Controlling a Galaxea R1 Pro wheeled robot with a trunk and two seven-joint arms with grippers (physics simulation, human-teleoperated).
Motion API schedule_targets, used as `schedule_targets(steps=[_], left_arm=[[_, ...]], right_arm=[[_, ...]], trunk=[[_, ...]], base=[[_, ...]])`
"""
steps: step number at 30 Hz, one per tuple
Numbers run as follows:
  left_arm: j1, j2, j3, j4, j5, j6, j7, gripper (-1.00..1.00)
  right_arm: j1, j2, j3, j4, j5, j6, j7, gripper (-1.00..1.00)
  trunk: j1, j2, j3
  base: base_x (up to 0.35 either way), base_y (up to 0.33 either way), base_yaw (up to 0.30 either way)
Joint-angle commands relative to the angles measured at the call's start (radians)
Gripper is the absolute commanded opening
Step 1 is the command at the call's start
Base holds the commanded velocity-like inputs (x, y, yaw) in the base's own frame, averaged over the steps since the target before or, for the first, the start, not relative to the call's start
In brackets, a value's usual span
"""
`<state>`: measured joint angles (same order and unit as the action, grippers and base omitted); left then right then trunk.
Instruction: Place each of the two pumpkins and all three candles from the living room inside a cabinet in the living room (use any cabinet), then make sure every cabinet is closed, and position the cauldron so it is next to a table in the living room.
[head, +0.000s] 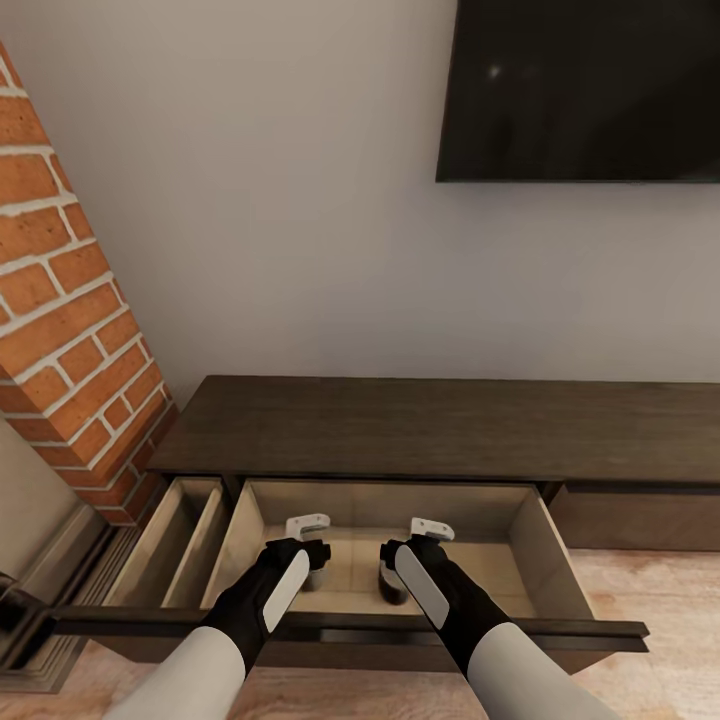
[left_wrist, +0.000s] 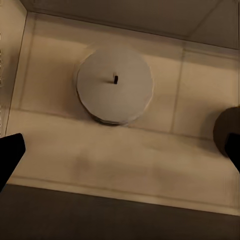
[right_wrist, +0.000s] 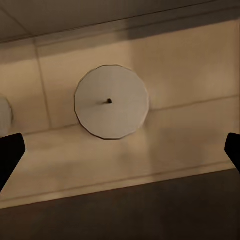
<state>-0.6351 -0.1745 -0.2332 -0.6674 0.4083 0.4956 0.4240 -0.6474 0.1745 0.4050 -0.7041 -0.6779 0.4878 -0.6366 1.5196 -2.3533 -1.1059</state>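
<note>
With both candles (left_wrist: 114, 86) standing mid-drawer (head: 545, 545) and our left gripper (head: 300, 560) and right gripper (head: 405, 565) spread empty, we should lift straight up.

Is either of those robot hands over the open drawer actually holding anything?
No. The left end effector and right end effector are both open; one candle and another stand free on the drawer floor.

A dark TV (head: 580, 90) hangs on the pale wall (head: 290, 200). A brick fireplace (head: 70, 330) stands at the left, on a plank floor (head: 650, 600).
</note>
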Motion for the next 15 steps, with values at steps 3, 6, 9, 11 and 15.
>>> schedule_targets(steps=[3,6,9,11,15], left_arm=[[0.0,0.0,0.001,-0.001,0.001,0.003,0.0,1.0],[0.0,0.0,0.002,-0.005,0.001,0.017,0.0,1.0],[0.0,0.0,0.005,-0.027,0.002,0.041,-0.001,1.0],[0.0,0.0,0.007,-0.04,0.002,0.061,-0.001,1.0],[0.0,0.0,0.007,-0.049,0.001,0.078,-0.001,1.0]], right_arm=[[0.0,0.0,0.0,0.0,0.0,0.0,0.0,1.0],[0.0,0.0,0.0,-0.002,0.0,0.002,0.0,1.0],[0.0,0.0,0.0,-0.004,0.0,0.005,0.001,1.0],[0.0,0.0,0.0,-0.008,0.0,0.014,0.0,1.0],[0.0,0.0,0.0,-0.012,0.0,0.035,0.0,1.0]], trunk=[[-0.012,0.021,0.009],[-0.023,0.042,0.019],[-0.035,0.063,0.028],[-0.042,0.077,0.035],[-0.058,0.105,0.047]], base=[[0.0,0.0,0.0],[0.0,0.0,0.0],[-0.056,0.0,0.0],[-0.226,0.0,0.0],[-0.142,0.0,0.0]])
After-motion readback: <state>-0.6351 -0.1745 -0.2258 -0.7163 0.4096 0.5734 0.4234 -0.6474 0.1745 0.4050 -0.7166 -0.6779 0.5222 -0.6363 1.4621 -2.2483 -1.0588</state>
